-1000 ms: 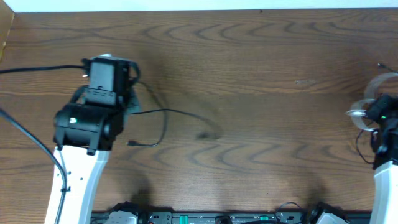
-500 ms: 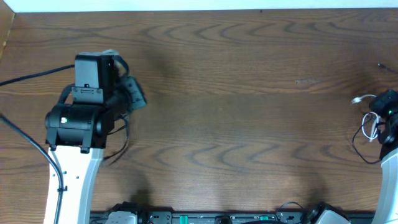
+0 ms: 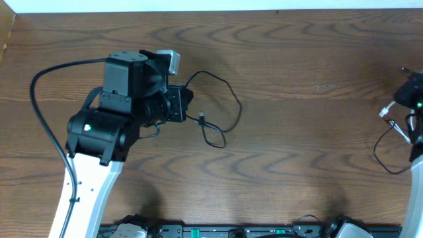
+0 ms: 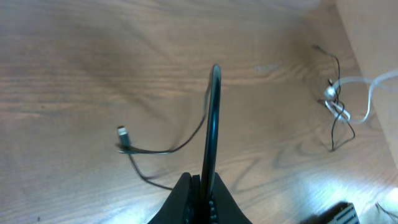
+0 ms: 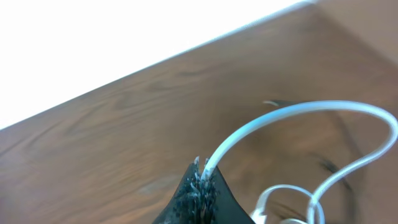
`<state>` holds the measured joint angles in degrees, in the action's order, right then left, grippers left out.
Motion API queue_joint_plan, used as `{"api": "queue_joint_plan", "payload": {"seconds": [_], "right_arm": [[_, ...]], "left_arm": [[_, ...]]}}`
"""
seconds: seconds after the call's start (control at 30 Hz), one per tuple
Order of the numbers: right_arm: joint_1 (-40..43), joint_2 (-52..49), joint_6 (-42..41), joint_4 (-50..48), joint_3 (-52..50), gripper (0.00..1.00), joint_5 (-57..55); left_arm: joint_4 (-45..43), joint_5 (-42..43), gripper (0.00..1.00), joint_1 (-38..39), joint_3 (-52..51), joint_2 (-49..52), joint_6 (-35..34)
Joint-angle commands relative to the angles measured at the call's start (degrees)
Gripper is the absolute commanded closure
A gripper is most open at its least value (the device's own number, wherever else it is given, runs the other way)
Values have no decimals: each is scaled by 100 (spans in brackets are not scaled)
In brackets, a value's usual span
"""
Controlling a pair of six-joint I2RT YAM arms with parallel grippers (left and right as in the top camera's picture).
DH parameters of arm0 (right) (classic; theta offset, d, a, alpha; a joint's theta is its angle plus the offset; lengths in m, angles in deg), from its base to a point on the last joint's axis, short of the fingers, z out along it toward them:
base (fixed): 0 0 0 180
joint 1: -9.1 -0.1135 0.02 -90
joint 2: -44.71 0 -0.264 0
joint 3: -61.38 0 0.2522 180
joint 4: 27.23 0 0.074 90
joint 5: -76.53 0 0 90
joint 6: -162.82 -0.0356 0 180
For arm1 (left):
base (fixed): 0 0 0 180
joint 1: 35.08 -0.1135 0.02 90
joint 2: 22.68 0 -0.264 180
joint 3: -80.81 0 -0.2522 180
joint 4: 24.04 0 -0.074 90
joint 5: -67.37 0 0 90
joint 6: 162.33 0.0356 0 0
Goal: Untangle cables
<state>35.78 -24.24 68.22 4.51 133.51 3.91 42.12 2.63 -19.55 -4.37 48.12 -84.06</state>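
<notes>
black cord is pinched in the left gripper, fingers closed right down on it. the rest loops out over the table toward the middle, plug lying free. white cord is well apart at the right edge, clamped in the closed right gripper. my worry: the slack looks like it crosses itself near the plug, so a hard tug could cinch a knot.

The overhead camera looks straight down on the whole worktop. The left wrist camera looks low past the left hand across it, sharing the black cord and distant white cord with overhead. The right wrist camera sits close behind the right hand, facing the far edge.
</notes>
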Motion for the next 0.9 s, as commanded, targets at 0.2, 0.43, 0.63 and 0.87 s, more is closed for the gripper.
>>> {"api": "queue_joint_plan", "payload": {"seconds": [0.2,0.43,0.63,0.87], "right_arm": [[-1379,4,1224,409,79,99,1655],[-1915,2,1399,800,79,99,505],[-1912,2,1397,758,79,99,103],[-1598,4,109,125,79,99,-3359]], "left_arm": [[144,114,93,205,66,595,120],[146,114,93,219,66,634,122],[149,114,92,219,66,634,122],[192,114,93,219,66,634,122]]}}
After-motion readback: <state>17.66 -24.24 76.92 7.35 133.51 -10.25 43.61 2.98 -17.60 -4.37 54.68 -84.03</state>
